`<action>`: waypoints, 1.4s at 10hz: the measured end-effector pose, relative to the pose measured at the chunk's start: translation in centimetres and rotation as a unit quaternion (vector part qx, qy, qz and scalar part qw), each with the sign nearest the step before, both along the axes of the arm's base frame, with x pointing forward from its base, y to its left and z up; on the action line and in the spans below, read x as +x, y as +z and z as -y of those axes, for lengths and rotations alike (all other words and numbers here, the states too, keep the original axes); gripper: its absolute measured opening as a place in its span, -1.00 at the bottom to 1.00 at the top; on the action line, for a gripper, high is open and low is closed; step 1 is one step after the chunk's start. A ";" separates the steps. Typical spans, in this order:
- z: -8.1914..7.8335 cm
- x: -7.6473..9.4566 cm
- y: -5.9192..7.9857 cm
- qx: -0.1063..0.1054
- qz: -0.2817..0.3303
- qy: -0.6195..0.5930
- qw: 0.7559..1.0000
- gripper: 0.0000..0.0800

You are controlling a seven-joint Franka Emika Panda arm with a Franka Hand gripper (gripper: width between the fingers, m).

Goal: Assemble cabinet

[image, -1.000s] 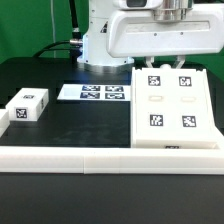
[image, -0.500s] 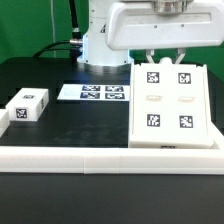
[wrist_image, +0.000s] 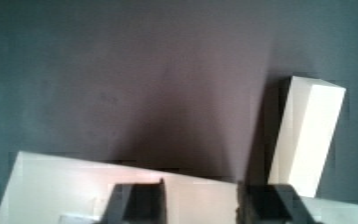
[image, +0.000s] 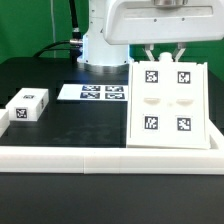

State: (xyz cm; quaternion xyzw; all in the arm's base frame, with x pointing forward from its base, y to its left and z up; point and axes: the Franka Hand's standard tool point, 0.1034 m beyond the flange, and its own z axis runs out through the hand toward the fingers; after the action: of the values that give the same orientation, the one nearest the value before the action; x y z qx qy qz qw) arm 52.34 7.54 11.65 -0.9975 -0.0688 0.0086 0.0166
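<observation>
The cabinet [image: 168, 105], a large white box face with four square markers and two protruding handles, stands at the exterior view's right. It is tilted, with its far edge raised off the black table. My gripper [image: 165, 57] comes down from above and is shut on that raised far edge. In the wrist view the dark fingers [wrist_image: 137, 205] straddle a white wall of the cabinet [wrist_image: 69, 180], the gripper [wrist_image: 202, 205] pinching it. A small white tagged block [image: 28, 105] lies apart at the exterior view's left.
The marker board [image: 92, 92] lies flat at the table's middle back. A long low white rail [image: 90, 158] runs along the front edge. The arm's white base [image: 100, 45] stands behind the marker board.
The cabinet's far edge has risen with the gripper, so the box face now stands steeper. The small block and the marker board have not moved.
</observation>
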 end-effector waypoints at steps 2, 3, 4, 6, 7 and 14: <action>0.2 0.0 -0.2 0.000 -0.001 0.004 1.000 -0.53; 0.5 0.0 -0.3 -0.001 -0.002 0.011 1.000 -0.53; 0.7 0.1 0.0 -0.001 -0.009 0.011 1.000 -0.56; 0.8 0.7 0.8 -0.001 -0.017 0.010 1.000 -0.57; 1.0 1.2 1.2 -0.001 -0.022 0.008 1.000 -0.60; 0.7 1.9 1.0 -0.002 -0.032 0.010 0.999 -0.52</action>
State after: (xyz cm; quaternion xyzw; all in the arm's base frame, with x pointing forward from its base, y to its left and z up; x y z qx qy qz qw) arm 54.28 6.86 12.68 -0.9959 -0.0784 0.0408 0.0171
